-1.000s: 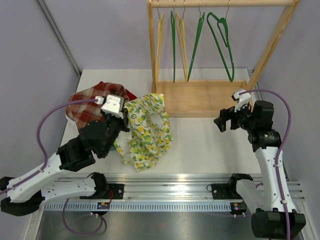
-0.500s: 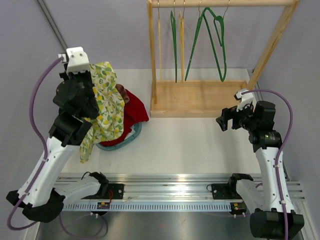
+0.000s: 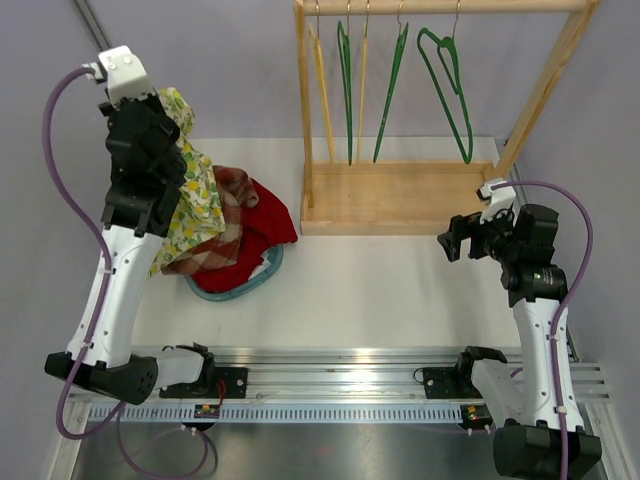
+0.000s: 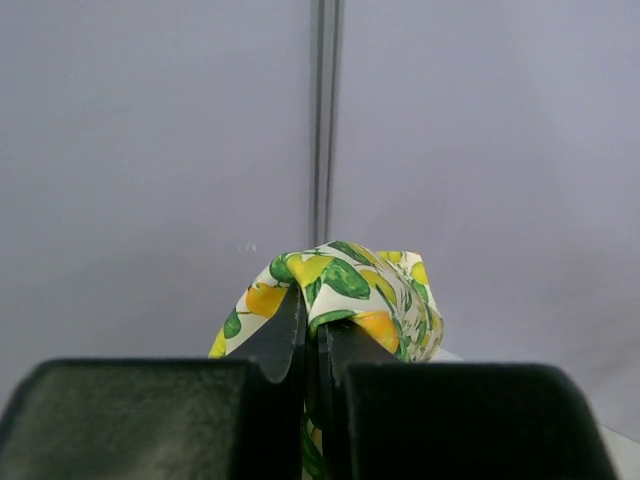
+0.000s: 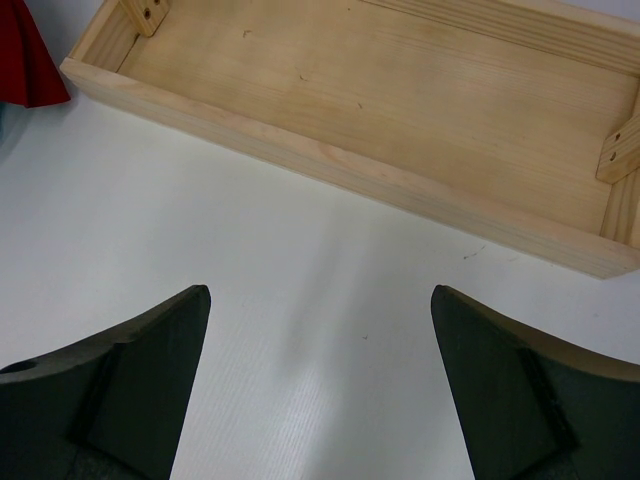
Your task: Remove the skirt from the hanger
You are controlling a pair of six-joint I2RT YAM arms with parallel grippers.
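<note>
The lemon-print skirt (image 3: 194, 196) hangs from my left gripper (image 3: 168, 104), which is raised high over the table's far left. In the left wrist view the gripper (image 4: 312, 302) is shut on a fold of the skirt (image 4: 352, 280), with the grey wall behind. The skirt's lower part drapes down onto the pile of clothes. No hanger shows in the skirt. My right gripper (image 3: 446, 243) is open and empty, well above the white table in front of the wooden rack base (image 5: 380, 110); its fingers (image 5: 150, 350) stand wide apart.
A wooden rack (image 3: 430, 8) at the back holds several empty green and yellow hangers (image 3: 350, 90). A pile of red and plaid cloth (image 3: 250, 215) lies on a teal item (image 3: 255, 280) at the left. Grey walls stand close on both sides.
My left arm has lifted the skirt off the table, up and to the far left, over the cloth pile. The hangers have swung a little. The right arm has hardly moved.
</note>
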